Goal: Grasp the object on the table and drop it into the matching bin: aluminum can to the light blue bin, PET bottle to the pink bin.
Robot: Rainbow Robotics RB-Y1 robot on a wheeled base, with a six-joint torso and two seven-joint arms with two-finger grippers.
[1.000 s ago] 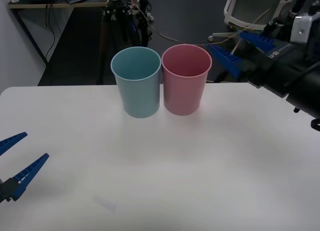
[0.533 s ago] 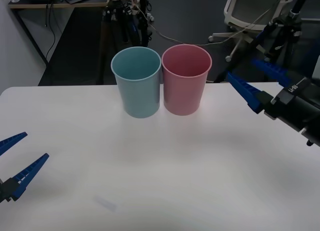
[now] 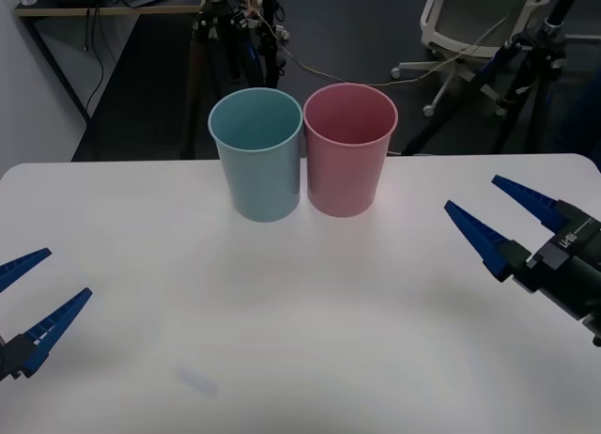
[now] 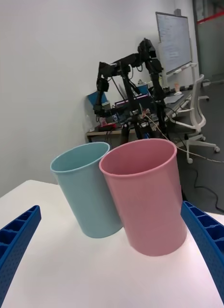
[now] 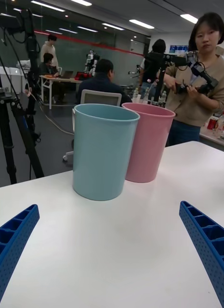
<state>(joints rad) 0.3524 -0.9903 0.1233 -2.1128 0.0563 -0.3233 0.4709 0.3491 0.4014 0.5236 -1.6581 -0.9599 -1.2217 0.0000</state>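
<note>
Meanwhile, both grippers hover spread over the table (image 3: 300, 340): the right gripper (image 3: 502, 218) beside the pink bin (image 3: 349, 152), the left gripper (image 3: 33, 298) well apart.

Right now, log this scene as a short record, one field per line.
table: white tabletop, with the two bins standing at its far side
light blue bin: upright, on the robot's left of the pair, rim against the pink bin's
pink bin: upright, on the robot's right of the pair
left gripper: open, high over the near left edge of the table
right gripper: open, above the right side of the table, fingers pointing toward the bins
bottle: not visible on the table
</note>
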